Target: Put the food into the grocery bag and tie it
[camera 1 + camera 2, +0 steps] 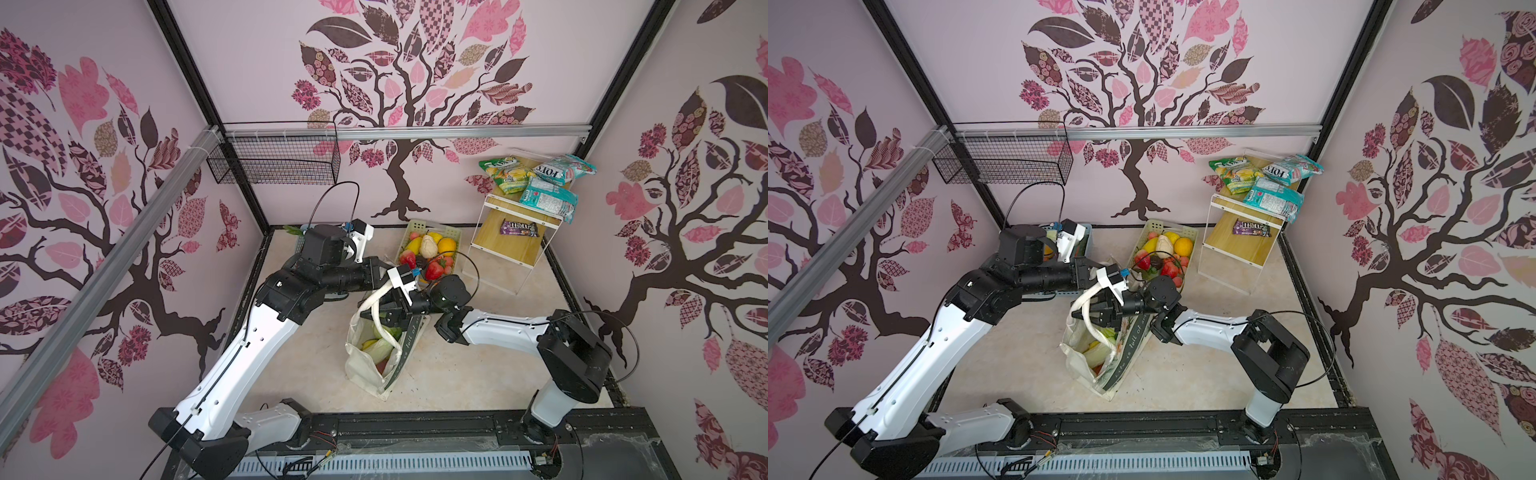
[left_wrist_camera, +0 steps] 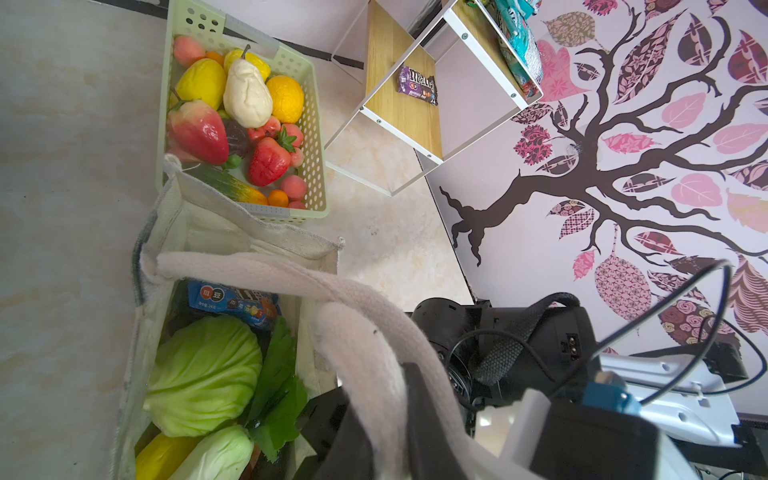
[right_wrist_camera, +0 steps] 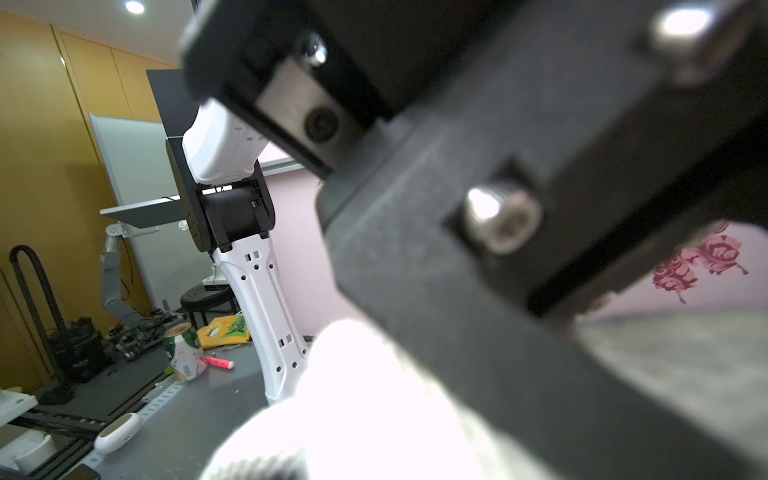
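Two grippers meet over the bag's mouth at centre frame in both top views. The left gripper (image 2: 384, 415) pinches a thick cream handle (image 2: 291, 278) between its black fingers, while the right gripper (image 1: 1090, 313) noses into the same loop. Whether its jaws are spread or pressed on the cord cannot be told, since the right wrist view gives only a blown-out white blur against one finger. Just under centre frame the bag (image 1: 357, 365) slumps open on the pale marbled table (image 1: 291, 365). It is soft cream canvas with a dark printed panel, and it already holds the ruffled cabbage (image 2: 203, 374), the radish (image 2: 218, 455), the banana (image 2: 164, 455) and a glossy blue packet (image 2: 232, 303). The handle looks the weak point: a fat, woven, rope-like tube, round and springy, it could roll out of a narrow pinch or refuse to bend tight enough for a knot. The canvas has no stiffness, so a hard upward pull could tip the bag and spill the smooth, round cabbage. The two wrists are crowded close, and a crossing move could knock them together. Just above centre, the perforated plastic basket (image 1: 432, 229) of shiny fruit sits just beside the bag's far edge and could be dragged along.
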`<act>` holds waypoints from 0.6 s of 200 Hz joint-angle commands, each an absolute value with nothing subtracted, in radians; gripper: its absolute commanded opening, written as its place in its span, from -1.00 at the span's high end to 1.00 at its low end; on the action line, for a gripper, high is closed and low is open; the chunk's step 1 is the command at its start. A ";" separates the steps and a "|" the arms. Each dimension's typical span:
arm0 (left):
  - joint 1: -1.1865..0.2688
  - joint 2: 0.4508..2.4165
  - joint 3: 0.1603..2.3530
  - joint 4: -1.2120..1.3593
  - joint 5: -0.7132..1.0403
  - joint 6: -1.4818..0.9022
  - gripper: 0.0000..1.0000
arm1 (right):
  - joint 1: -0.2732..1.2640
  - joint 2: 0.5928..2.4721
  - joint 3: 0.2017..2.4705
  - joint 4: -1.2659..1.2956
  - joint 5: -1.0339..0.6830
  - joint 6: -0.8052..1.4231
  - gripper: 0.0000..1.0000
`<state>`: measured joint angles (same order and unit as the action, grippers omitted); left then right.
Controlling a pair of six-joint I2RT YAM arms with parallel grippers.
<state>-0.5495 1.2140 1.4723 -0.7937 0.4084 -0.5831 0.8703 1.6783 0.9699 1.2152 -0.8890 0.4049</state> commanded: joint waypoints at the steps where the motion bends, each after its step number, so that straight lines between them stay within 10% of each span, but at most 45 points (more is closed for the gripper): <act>1: -0.546 1.191 1.440 -0.785 0.410 -0.590 0.73 | 0.877 1.662 0.994 1.224 -0.844 0.410 0.64; 120: -0.543 1.159 1.417 -0.802 0.348 -0.606 0.74 | 0.877 1.608 0.908 1.220 -0.674 0.387 1.00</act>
<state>-0.5476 1.1866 1.4498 -0.7940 0.3672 -0.6067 0.8768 1.6466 0.9199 1.2083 -0.7521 0.3889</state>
